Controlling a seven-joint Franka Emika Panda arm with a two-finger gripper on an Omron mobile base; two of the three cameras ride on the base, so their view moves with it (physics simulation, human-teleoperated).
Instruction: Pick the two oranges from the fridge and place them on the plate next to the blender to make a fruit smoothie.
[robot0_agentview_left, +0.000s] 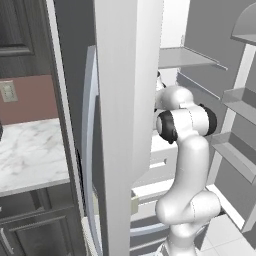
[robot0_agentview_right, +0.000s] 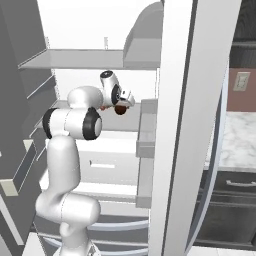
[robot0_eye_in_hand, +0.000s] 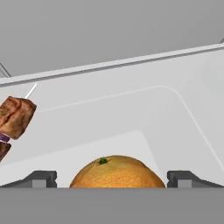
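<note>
Orange (robot0_eye_in_hand: 117, 172) sits low centre in the hand view, green stem dimple on top, right between the two dark fingertips (robot0_eye_in_hand: 39, 178), one each side. Fingertips look spread about as wide as the fruit; contact with the skin can't be confirmed, so jaws state: cannot tell. Orange rests on a pale grey fridge shelf (robot0_eye_in_hand: 131, 109) with a raised rim line across the back. At the left edge of that view, a brown chunky meat skewer (robot0_eye_in_hand: 15, 118) with a thin white stick, well apart from the orange.

Right base view: gripper (robot0_agentview_right: 120, 107) is inside the open fridge (robot0_agentview_right: 190, 125), just above the middle shelf, with a small dark-orange round thing at its tip. White arm (robot0_agentview_right: 65, 150) reaches in from lower left, drawers below it.

Left base view: fridge door edge blocks the hand; marble counter (robot0_agentview_left: 30, 155) lies left of the fridge.
</note>
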